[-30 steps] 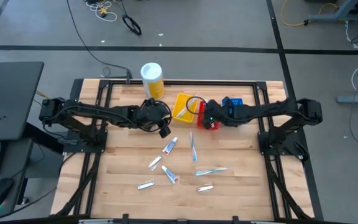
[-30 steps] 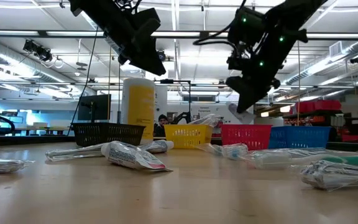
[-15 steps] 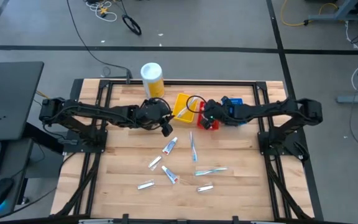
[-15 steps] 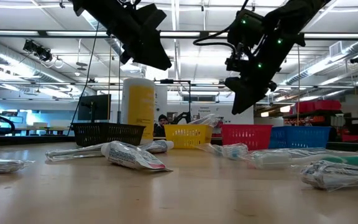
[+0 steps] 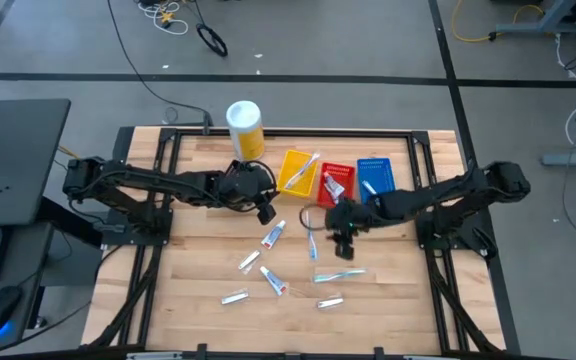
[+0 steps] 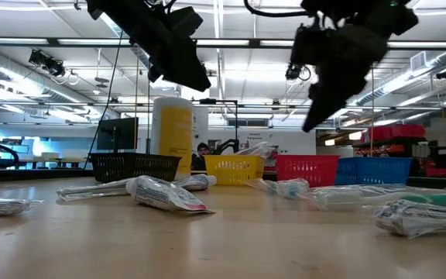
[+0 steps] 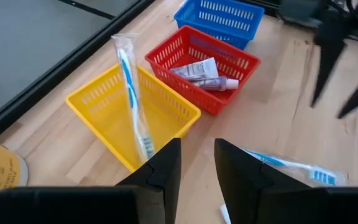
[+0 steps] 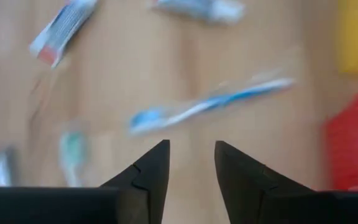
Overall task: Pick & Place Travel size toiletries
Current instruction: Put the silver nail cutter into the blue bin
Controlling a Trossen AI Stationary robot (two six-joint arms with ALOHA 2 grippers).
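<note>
Several travel size toiletries lie on the wooden table: toothpaste tubes (image 5: pixel 273 235) (image 5: pixel 274 281) and wrapped toothbrushes (image 5: pixel 310 236) (image 5: pixel 338 274). A toothbrush (image 7: pixel 132 93) leans in the yellow tray (image 5: pixel 298 172), and tubes (image 7: pixel 204 71) lie in the red tray (image 5: pixel 334 182). My right gripper (image 5: pixel 342 240) hangs open above the table beside a blue and white toothbrush (image 8: pixel 210 107), with nothing between its fingers. My left gripper (image 5: pixel 265 211) hovers open and empty near the yellow tray.
A tall yellow canister (image 5: pixel 245 128) with a white lid stands at the far edge. A blue tray (image 5: pixel 375 175) sits right of the red one, and a black tray (image 6: pixel 134 164) shows in the low view. Bare wood lies along the table's near edge.
My right gripper has left its place above the red tray and swung toward the table's near edge, out over the loose toothbrushes. The red tray, covered by it before, now shows a tube lying inside. My left gripper has stayed about where it was.
</note>
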